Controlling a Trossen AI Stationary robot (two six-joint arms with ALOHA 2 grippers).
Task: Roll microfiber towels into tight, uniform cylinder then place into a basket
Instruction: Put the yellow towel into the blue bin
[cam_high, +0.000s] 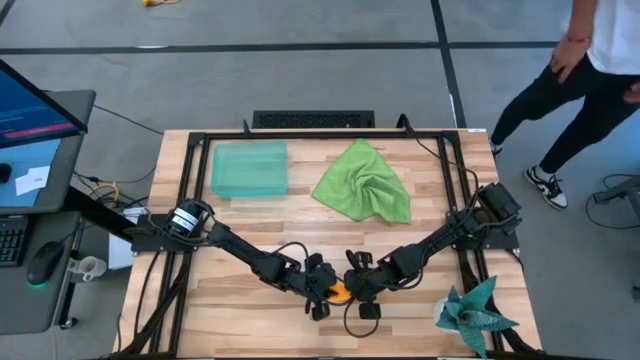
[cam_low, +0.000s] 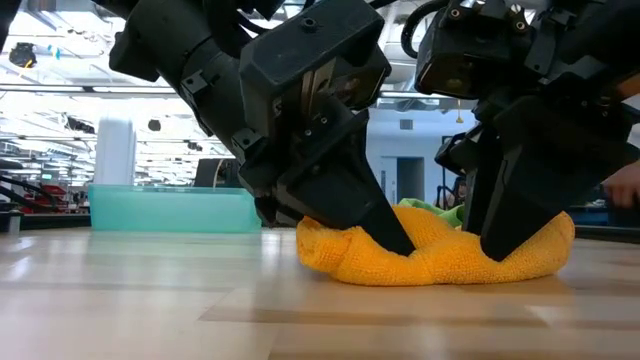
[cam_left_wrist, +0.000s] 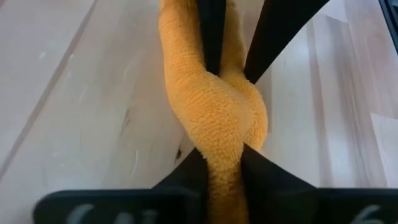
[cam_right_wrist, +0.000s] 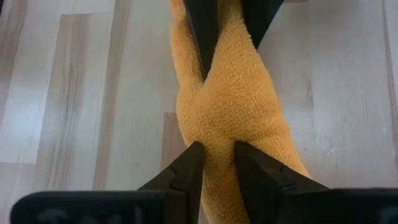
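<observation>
A: How is the orange towel (cam_low: 440, 255) being held?

B: It is pinched at both ends. The left gripper (cam_left_wrist: 221, 152) has its fingers (cam_left_wrist: 186, 177) clamped on one end of the roll, and the right gripper (cam_right_wrist: 214, 149) is closed on the other, so the cloth is kept bunched into a lumpy cylinder on the counter (cam_high: 260, 215).

A: Why is it gripped from two sides?

B: Probably so the roll is kept from unwinding while it is tightened or lifted.

A: And the rest?

B: The basket (cam_high: 250, 168) is set well apart at the far left, empty as seen from above. The green towel (cam_high: 365, 185) is left crumpled beside it, unrolled.
</observation>
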